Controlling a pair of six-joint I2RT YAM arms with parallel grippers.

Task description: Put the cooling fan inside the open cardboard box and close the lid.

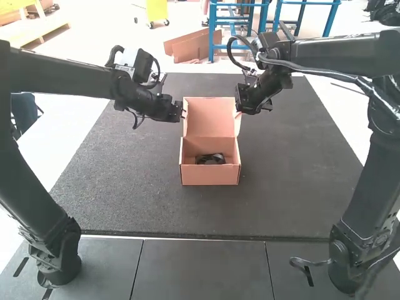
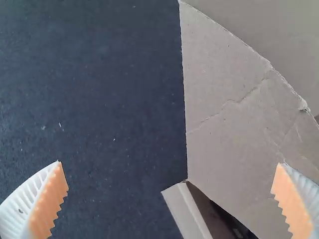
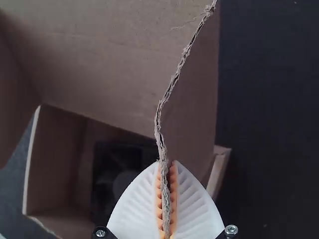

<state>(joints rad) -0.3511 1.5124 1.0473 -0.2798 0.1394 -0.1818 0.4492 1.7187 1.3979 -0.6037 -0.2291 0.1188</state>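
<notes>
Half done, we judge: the fan (image 1: 209,159) lies in the box (image 1: 209,174) at frame centre, lid (image 1: 209,117) upright, right gripper (image 1: 239,109) pinching its flap (image 3: 192,99), left gripper (image 1: 181,112) spread.

Clear room above the open box (image 1: 210,170); upright lid (image 1: 209,117) along its far side.

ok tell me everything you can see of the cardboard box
The cardboard box is plain brown corrugated board, rectangular, standing upright and open on the dark mat. Its lid stands up from the back wall, one side flap's ragged edge pinched by the right gripper. The open left gripper straddles the lid's other edge. A black fan lies inside.
</notes>
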